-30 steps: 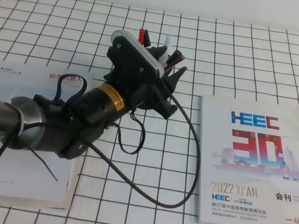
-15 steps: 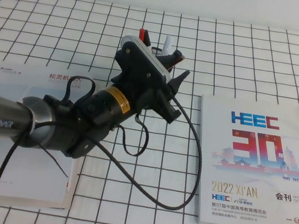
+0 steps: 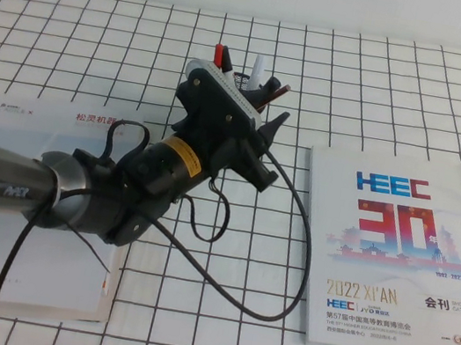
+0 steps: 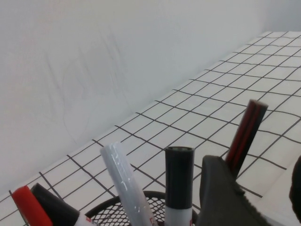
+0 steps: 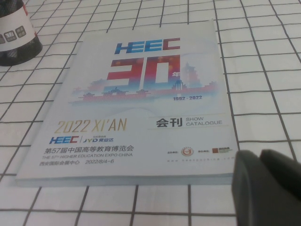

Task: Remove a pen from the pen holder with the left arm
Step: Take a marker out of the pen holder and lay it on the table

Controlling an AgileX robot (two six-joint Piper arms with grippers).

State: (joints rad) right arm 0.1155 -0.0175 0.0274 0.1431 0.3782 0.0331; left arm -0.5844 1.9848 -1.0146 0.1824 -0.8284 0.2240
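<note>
A black mesh pen holder (image 3: 244, 78) stands at mid-table, mostly hidden behind my left wrist. It holds several pens: a red-capped one (image 3: 223, 52), a white one (image 3: 258, 65), a black-capped marker (image 4: 179, 181) and a thin dark red-and-black pen (image 4: 245, 134). My left gripper (image 3: 277, 102) is up at the pen tops, on the holder's right side. Its jaws are open; bare table shows in the gap in the left wrist view (image 4: 258, 188). The red-and-black pen rises from behind one fingertip (image 4: 221, 188). My right gripper (image 5: 268, 188) is shut and hangs low over the table by the booklet's near corner.
A pale HEEC catalogue booklet (image 3: 396, 246) lies right of the holder. A white paper booklet (image 3: 35, 218) lies at front left under my left arm. A black cable (image 3: 291, 237) loops across the table. A dark round object with a white label (image 5: 16, 28) stands beyond the catalogue.
My left gripper has shifted a little right and forward among the pen tops. Its jaws have narrowed but still show a gap.
</note>
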